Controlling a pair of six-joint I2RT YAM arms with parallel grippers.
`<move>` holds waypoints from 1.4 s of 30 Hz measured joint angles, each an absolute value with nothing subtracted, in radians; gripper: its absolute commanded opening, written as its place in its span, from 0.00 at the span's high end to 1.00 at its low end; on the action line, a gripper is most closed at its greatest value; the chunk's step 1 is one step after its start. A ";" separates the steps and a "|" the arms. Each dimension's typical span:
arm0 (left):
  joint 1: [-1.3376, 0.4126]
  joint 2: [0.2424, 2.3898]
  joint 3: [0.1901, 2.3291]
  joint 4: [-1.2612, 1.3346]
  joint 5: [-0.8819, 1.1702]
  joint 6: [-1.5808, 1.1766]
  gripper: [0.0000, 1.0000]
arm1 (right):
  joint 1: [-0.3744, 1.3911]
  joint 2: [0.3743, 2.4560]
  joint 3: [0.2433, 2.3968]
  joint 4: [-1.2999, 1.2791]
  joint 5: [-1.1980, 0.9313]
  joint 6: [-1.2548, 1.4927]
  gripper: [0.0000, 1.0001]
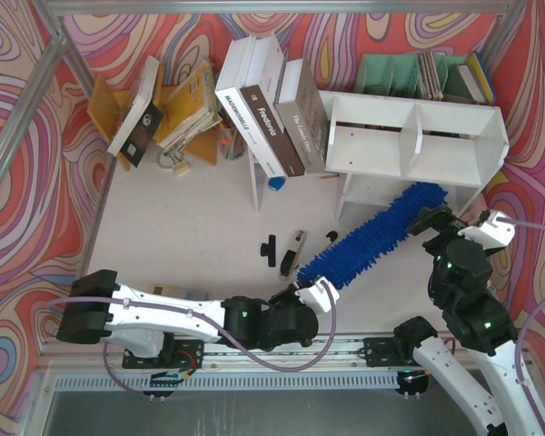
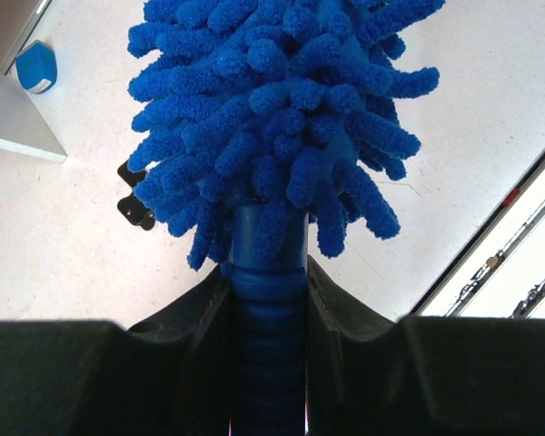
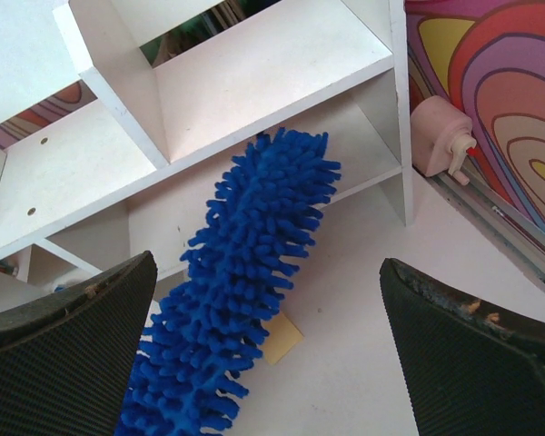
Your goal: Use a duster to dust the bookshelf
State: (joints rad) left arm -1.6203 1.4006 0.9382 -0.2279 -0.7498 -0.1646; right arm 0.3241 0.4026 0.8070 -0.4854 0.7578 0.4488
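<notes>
Left gripper (image 2: pixel 268 277) around ribbed-handled fluffy duster (image 2: pixel 282 109)

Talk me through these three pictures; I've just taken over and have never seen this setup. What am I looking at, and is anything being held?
You are seeing two robot arms bolted at the near edge of a white table. The wide picture comes from a fixed camera above and behind them. The other two come from a camera on each wrist, looking out past that arm's own fingers.

The left gripper is shut on the handle of a blue fluffy duster, whose far end lies at the foot of the white bookshelf. The right gripper hangs open above that far end, holding nothing.

Also there: leaning books, a green rack behind the bookshelf, and small black tools.
</notes>
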 measured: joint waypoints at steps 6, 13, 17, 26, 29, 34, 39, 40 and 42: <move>-1.645 1.425 0.947 -0.220 -0.746 -0.138 1.00 | 0.324 0.406 0.807 -0.485 0.758 0.445 0.02; -1.670 1.459 0.965 -0.213 -0.702 -0.100 1.00 | 0.324 0.406 0.809 -0.485 0.758 0.441 0.01; -1.676 1.459 0.965 -0.197 -0.683 -0.079 1.00 | 0.324 0.401 0.815 -0.486 0.759 0.430 0.02; -1.668 1.489 0.979 -0.171 -0.678 -0.054 1.00 | 0.324 0.398 0.820 -0.485 0.760 0.416 0.01; -1.649 1.529 0.997 -0.160 -0.657 -0.043 1.00 | 0.324 0.398 0.825 -0.485 0.760 0.413 0.02; -1.596 1.591 1.043 -0.145 -0.605 -0.028 1.00 | 0.324 0.400 0.835 -0.484 0.769 0.396 0.02; -1.543 1.639 1.076 -0.123 -0.557 -0.022 1.00 | 0.324 0.401 0.835 -0.479 0.775 0.388 0.02; -1.534 1.653 1.084 -0.123 -0.546 -0.022 1.00 | 0.324 0.401 0.835 -0.476 0.777 0.388 0.02; -1.523 1.679 1.095 -0.121 -0.527 -0.023 1.00 | 0.324 0.401 0.835 -0.475 0.778 0.386 0.01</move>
